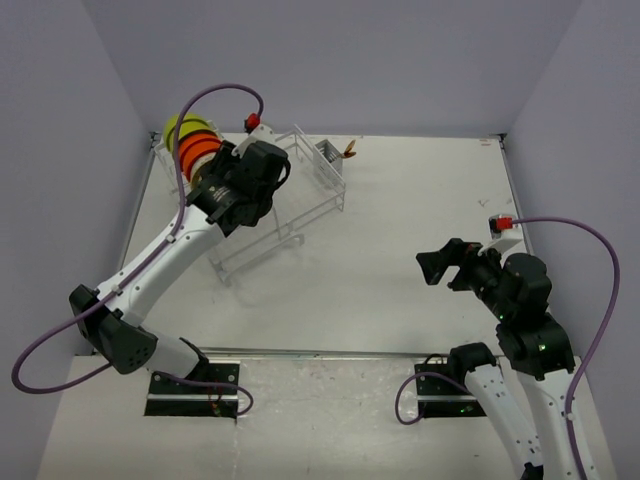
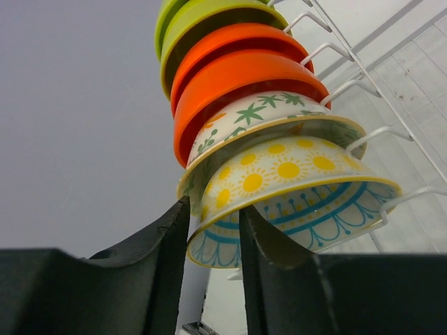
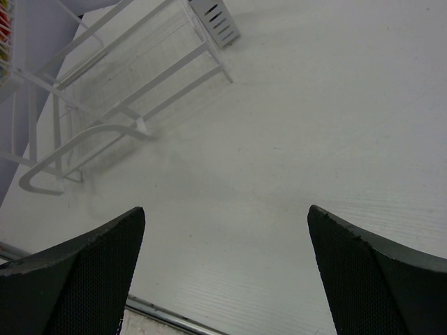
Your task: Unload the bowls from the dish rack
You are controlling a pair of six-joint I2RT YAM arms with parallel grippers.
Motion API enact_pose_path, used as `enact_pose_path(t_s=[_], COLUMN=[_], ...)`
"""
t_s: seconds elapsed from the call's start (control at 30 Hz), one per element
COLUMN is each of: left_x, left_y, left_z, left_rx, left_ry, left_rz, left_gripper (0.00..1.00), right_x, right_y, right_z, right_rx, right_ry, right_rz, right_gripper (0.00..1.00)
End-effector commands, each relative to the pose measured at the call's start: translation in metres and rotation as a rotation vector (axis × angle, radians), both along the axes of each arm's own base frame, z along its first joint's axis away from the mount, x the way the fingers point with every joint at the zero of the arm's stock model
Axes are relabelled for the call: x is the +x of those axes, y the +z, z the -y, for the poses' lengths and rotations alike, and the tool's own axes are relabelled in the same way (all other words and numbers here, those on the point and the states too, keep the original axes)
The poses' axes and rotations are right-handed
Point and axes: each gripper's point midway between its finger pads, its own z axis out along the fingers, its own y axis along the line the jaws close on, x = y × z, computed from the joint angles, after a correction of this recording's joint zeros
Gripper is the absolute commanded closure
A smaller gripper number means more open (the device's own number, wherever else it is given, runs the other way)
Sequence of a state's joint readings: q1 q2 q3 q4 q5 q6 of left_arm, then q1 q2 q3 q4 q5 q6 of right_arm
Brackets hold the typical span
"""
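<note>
The bowls stand on edge in a row in the white dish rack at the back left. In the left wrist view they run lime-green, two glossy orange, a cream leaf-pattern bowl, then a yellow sun-pattern bowl with blue lines inside. From above the green and orange bowls and a sliver of the cream one show. My left gripper is nearly closed astride the sun-pattern bowl's rim, one finger outside and one inside. My right gripper is open and empty above the table at the right.
The rack's grey cutlery basket is at its right end, also in the right wrist view. A small orange object lies beside it. The rack's wire dividers stand close beside the bowls. Walls enclose the table at the back and left.
</note>
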State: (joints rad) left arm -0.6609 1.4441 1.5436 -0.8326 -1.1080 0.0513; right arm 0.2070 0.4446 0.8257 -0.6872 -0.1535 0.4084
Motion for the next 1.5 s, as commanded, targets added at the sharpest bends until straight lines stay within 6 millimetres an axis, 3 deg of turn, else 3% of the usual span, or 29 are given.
enact_pose_path(t_s=[0.0,0.17,0.27,0.33,0.37,0.83,1.1,1.3,1.47], left_x=[0.002,0.004,0.004,0.004,0.003,-0.01,-0.011,-0.01,-0.015], left_y=[0.011,0.003,0.005,0.007,0.009,0.04,0.042,0.031,0.036], left_z=[-0.004,0.0,0.0,0.0,-0.001,-0.006,0.004,0.013,0.033], left_rx=[-0.027,-0.033,-0.043,-0.039,-0.041,-0.152,-0.239,-0.265,-0.387], left_ry=[-0.001,-0.024,-0.033,-0.035,-0.032,-0.048,-0.126,-0.172,-0.282], left_rz=[0.052,0.034,0.04,0.043,0.047,0.161,0.187,0.147,0.15], left_gripper=[0.67,0.76,0.88,0.9,1.0,1.0,1.0,1.0,1.0], right_x=[0.002,0.002,0.002,0.001,0.002,0.003,0.003,0.003,0.003], right_y=[0.004,0.004,0.004,0.005,0.006,0.012,0.017,0.018,0.022], right_z=[-0.004,-0.004,-0.004,-0.004,-0.004,-0.007,-0.009,-0.01,-0.018], right_rx=[0.006,0.01,0.011,0.013,0.013,0.046,0.062,0.066,0.078], right_ry=[0.021,0.021,0.021,0.019,0.019,0.022,0.029,0.032,0.08], right_rz=[0.021,0.026,0.029,0.033,0.036,0.053,0.064,0.065,0.082], right_gripper=[0.01,0.01,0.01,0.01,0.01,0.01,0.01,0.01,0.01])
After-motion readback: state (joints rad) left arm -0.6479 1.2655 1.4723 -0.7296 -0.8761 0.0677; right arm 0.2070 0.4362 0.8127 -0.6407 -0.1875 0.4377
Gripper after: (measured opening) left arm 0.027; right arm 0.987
